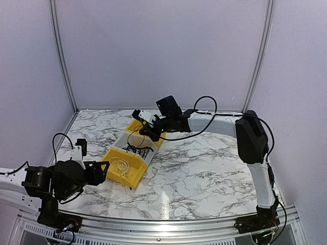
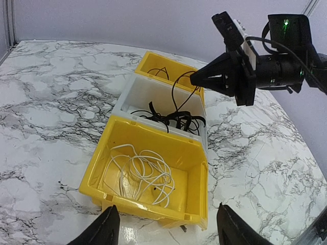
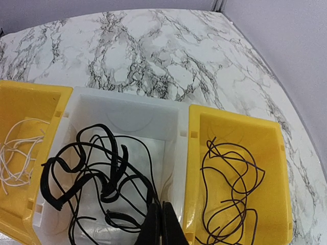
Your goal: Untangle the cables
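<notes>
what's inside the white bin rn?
The white bin holds a loose tangle of black cables, some thin, some flatter. One strand rises to the shut right gripper. In the right wrist view its fingers cover the bin's near edge, so anything there is hidden.

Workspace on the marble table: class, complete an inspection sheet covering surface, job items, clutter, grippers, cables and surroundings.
Surface: white marble-patterned tabletop bearing three bins.
Job's things: tangle of thin black cords in white plastic middle bin; thin white cords in near yellow plastic bin; thin black cord in far yellow plastic bin.
Clutter: nothing seen.
Grippers: left gripper open, facing the near yellow bin; right gripper shut on a tangle strand.
Cables: thick black arm cable looped on right arm.
Surroundings: plain pale walls, metal posts.
</notes>
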`<state>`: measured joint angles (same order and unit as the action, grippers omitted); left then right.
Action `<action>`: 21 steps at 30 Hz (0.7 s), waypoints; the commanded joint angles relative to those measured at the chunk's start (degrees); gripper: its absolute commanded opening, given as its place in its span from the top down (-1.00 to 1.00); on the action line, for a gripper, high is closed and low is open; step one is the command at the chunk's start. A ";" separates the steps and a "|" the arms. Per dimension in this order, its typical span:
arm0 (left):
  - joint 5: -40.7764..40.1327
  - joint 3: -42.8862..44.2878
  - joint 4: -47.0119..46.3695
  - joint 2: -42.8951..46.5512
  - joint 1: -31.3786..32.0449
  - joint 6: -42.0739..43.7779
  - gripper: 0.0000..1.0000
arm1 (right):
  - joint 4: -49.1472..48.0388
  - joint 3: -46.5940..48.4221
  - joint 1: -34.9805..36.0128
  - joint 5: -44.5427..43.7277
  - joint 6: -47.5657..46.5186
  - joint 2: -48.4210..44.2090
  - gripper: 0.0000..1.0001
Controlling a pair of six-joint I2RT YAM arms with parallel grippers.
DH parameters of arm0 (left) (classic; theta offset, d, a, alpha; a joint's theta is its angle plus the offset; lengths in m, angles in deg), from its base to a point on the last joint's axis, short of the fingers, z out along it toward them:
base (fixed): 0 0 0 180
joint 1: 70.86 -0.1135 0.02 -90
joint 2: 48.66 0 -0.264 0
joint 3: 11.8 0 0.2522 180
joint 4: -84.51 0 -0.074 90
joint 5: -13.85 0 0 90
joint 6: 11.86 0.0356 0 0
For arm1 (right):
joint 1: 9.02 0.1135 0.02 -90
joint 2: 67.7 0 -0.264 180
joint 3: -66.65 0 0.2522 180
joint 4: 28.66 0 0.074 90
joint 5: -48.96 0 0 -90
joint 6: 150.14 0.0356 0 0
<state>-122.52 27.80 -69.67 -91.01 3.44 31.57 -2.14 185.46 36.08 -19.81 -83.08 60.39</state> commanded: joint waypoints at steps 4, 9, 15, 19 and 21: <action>-1.22 -0.45 1.74 0.76 -0.30 -0.38 -0.37 | 0.25 -0.36 1.12 -2.88 -1.61 1.11 1.00; -2.43 -0.24 1.71 -0.26 -0.30 -0.33 -0.42 | 0.66 -1.52 1.19 -3.11 -2.09 -0.63 0.88; -3.20 0.92 1.18 -2.43 -0.38 0.96 -0.45 | 2.83 -6.27 1.02 -3.03 -5.19 -6.19 0.22; -3.29 1.29 -0.03 -3.66 -0.59 2.28 -0.49 | 3.71 -14.63 0.38 -5.06 -8.19 -14.49 -0.08; -3.40 1.31 -1.07 -4.50 -1.01 2.63 -0.54 | 3.49 -19.49 -0.38 -6.14 -8.84 -19.21 -0.22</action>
<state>-124.29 27.83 -69.74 -94.24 3.22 32.45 0.59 171.87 36.67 -23.46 -88.89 51.25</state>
